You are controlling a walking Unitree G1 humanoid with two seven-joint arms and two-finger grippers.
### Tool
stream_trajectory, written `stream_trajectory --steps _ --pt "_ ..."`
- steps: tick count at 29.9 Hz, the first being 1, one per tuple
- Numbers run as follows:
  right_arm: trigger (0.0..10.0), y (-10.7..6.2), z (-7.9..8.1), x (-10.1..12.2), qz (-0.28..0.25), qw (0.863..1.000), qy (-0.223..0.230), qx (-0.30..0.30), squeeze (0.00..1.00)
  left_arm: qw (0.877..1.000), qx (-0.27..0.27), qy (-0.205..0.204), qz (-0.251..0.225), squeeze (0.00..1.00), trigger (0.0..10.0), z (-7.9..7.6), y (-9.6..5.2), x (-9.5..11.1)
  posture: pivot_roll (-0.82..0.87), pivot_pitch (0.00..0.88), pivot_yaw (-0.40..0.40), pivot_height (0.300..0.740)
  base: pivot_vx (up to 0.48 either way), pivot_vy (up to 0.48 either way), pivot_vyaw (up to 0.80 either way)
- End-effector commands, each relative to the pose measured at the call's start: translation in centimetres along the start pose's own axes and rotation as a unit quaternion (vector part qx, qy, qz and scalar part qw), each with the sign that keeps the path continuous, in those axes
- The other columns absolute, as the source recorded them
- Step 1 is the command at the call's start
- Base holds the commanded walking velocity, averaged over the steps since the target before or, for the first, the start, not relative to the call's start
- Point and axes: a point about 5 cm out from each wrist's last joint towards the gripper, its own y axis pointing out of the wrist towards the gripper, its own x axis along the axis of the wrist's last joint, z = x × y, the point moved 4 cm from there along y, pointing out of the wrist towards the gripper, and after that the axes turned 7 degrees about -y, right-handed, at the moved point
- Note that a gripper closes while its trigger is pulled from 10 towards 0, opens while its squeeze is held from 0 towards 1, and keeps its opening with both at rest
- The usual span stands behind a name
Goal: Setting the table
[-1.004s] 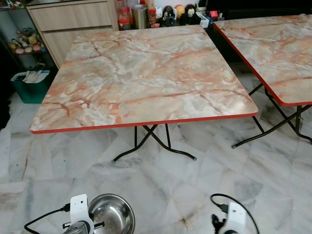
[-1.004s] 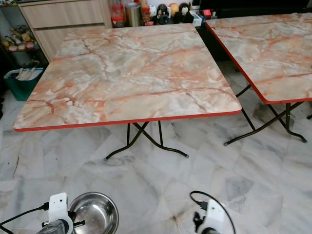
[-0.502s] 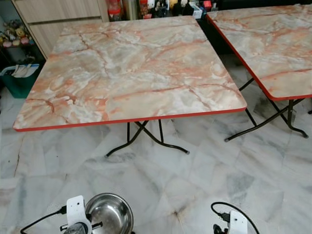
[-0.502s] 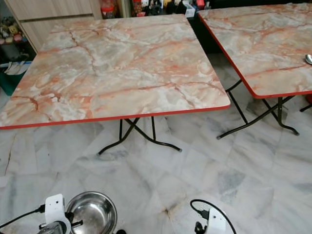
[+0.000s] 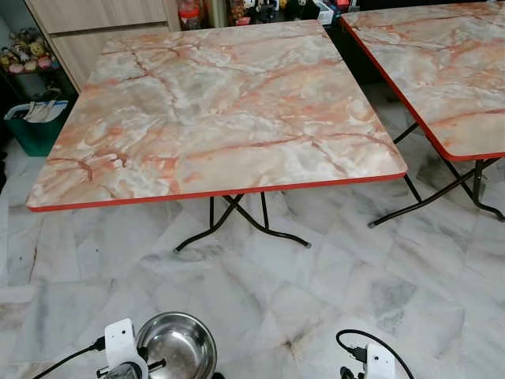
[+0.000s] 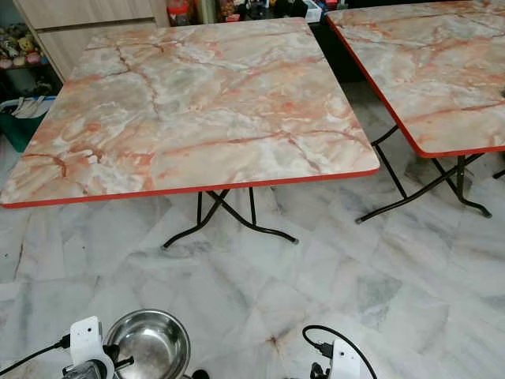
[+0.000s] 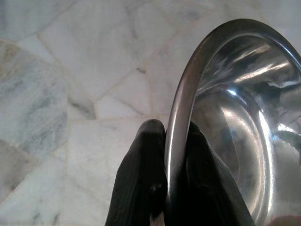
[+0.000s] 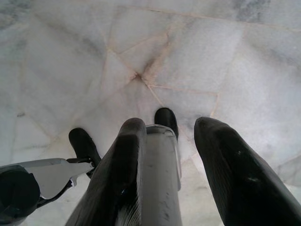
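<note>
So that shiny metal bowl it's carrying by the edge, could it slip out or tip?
The bowl looks thin, polished steel, so probably stiff, light and slippery. The left gripper pinches only the rim, one finger each side, so the bowl may swing or slide if jolted. It seems unlikely to break if dropped on the floor.

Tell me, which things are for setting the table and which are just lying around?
For the job: steel bowl, pinched in the left gripper; marble-look table ahead.
Just lying about: green bin, wooden cabinet, shelf toys.
</note>
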Motion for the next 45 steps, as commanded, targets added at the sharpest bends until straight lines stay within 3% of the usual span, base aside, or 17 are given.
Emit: stream_trajectory --steps 1,25,31,38,43,44,45 --pt "10.0 -0.1 0.1 -0.8 0.015 1.0 -0.002 0.0 0.0 1.0 0.007 0.006 0.019 0.0 10.0 0.7 -0.2 -1.1 -0.02 0.124 0.039 0.74 0.345 0.0 0.0" --pt "10.0 0.2 0.7 1.0 -0.014 1.0 -0.01 0.01 0.0 1.0 0.007 -0.002 0.016 0.0 10.0 0.2 -0.2 -1.2 -0.02 0.152 0.019 0.74 0.38 0.0 0.0" --pt "10.0 0.3 0.9 1.3 -0.019 1.0 -0.012 0.013 0.0 1.0 0.011 -0.004 0.004 0.0 10.0 0.1 -0.1 -0.4 -0.01 0.155 0.014 0.74 0.0 0.0 0.0" --pt "10.0 0.3 1.3 1.6 -0.022 0.999 -0.014 0.018 0.0 0.996 0.057 -0.034 -0.052 0.0 10.0 2.0 -0.2 1.9 0.0 0.158 0.013 0.74 0.0 0.0 0.0" --pt "10.0 0.4 1.7 1.6 -0.022 0.999 -0.015 0.021 0.0 0.981 0.129 -0.081 -0.116 0.0 10.0 5.0 -0.8 4.5 0.0 0.157 0.016 0.74 0.0 0.0 0.0" --pt "10.0 0.4 1.7 1.6 -0.022 0.999 -0.015 0.021 0.0 0.981 0.129 -0.081 -0.116 0.0 10.0 5.0 -0.8 4.5 0.0 0.157 0.016 0.74 0.0 0.0 0.0" --pt "10.0 0.4 1.8 1.6 -0.022 0.999 -0.014 0.022 0.0 0.975 0.149 -0.09 -0.142 0.0 10.0 5.9 -1.1 5.7 0.01 0.157 0.016 0.74 0.0 0.0 0.0"
